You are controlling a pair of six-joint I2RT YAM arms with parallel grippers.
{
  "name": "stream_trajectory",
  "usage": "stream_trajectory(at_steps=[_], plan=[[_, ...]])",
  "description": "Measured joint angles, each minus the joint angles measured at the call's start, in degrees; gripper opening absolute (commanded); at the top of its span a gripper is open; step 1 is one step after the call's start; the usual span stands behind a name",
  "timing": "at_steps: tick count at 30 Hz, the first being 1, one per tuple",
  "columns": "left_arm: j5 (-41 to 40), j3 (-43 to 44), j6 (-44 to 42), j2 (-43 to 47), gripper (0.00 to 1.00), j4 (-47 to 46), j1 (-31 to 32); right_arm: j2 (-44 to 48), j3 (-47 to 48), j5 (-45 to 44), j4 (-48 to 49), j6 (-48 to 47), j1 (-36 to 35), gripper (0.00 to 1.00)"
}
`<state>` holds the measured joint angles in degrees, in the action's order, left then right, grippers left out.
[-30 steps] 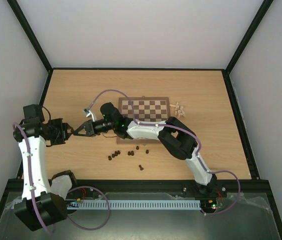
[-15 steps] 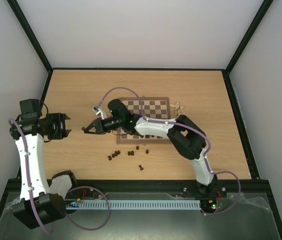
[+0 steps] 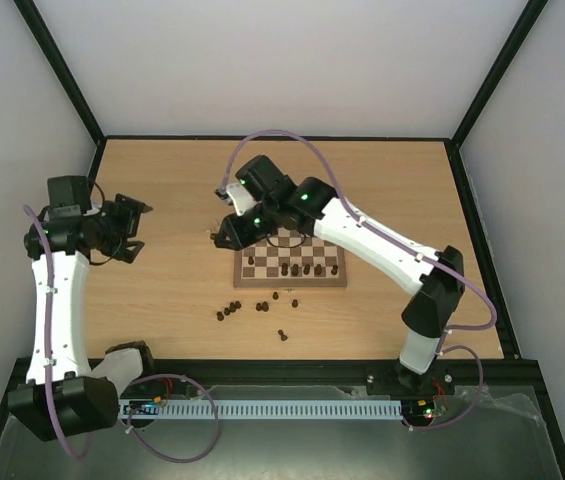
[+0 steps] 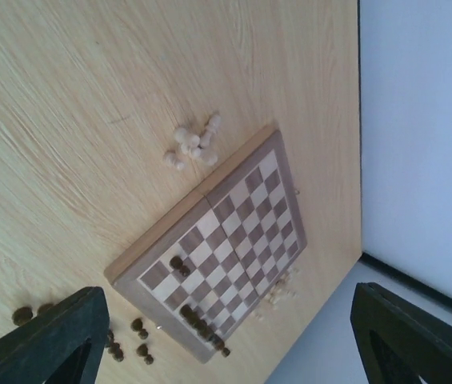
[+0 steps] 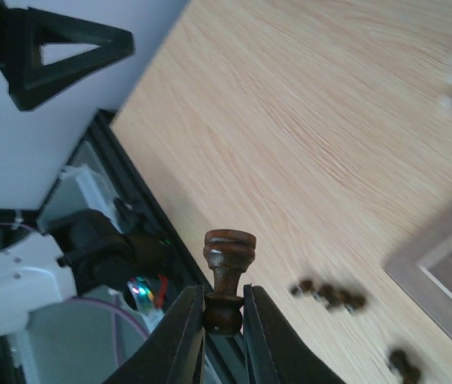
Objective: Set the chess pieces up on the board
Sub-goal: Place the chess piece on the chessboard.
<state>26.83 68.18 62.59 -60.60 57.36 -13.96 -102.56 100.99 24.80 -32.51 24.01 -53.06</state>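
Note:
The board (image 3: 292, 275) lies mid-table, its far half hidden under my right arm. Several dark chess pieces (image 3: 297, 268) stand along its near rows. My right gripper (image 3: 220, 234) hovers off the middle of the board's left edge. In the right wrist view this gripper (image 5: 223, 310) is shut on the head of a dark brown piece (image 5: 228, 250), whose base points away from the jaws. My left gripper (image 3: 128, 226) is open and empty, well to the left. Its wrist view shows the board (image 4: 155, 258) between the spread fingers (image 4: 59, 342).
Loose dark pieces (image 3: 231, 310) lie on the table in front of the board, with one more (image 3: 282, 335) nearer the arms. Pale pieces sit in one cluster (image 4: 194, 146) beside the board and another (image 4: 282, 291) on its opposite side. A black frame edges the table.
The grippers were tip to tip left of the board. The left gripper has opened and moved toward the far side of the table; the right arm has swung up toward the board's left edge with the dark piece.

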Motion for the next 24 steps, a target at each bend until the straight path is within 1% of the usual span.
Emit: stream_trajectory(at_steps=[1,2,4,7,11,14,17,24], plan=[[-0.11,-0.46,-0.90,-0.09,0.98,-0.79,1.09,0.48,1.40,-1.62,-3.52,-0.76,0.11,0.14],[-0.46,-1.09,-1.60,-0.09,0.99,-1.55,2.34,1.03,2.12,-3.21,-6.67,-1.29,0.24,0.14],[-1.66,-2.36,-2.97,-0.09,0.99,-2.97,5.18,1.66,2.84,-6.69,-13.27,-1.79,0.72,0.14],[-4.55,-3.54,-4.79,-0.76,0.99,-4.59,11.23,1.16,3.02,-12.11,-21.22,-1.68,1.42,0.13],[-8.35,-3.04,-7.37,-3.26,0.99,-4.57,16.37,-1.46,4.55,-17.16,-29.68,-0.48,2.49,0.13],[-11.52,-0.90,-9.57,-4.33,0.99,-3.04,17.77,-3.87,6.16,-18.75,-33.27,0.33,2.97,0.13],[-13.94,0.13,-11.76,-3.58,0.99,-2.01,17.99,-6.38,7.63,-18.93,-35.15,0.94,3.34,0.14],[-15.80,0.11,-15.17,-1.27,0.99,0.72,18.18,-13.73,10.47,-17.75,-36.83,1.20,3.45,0.13]])
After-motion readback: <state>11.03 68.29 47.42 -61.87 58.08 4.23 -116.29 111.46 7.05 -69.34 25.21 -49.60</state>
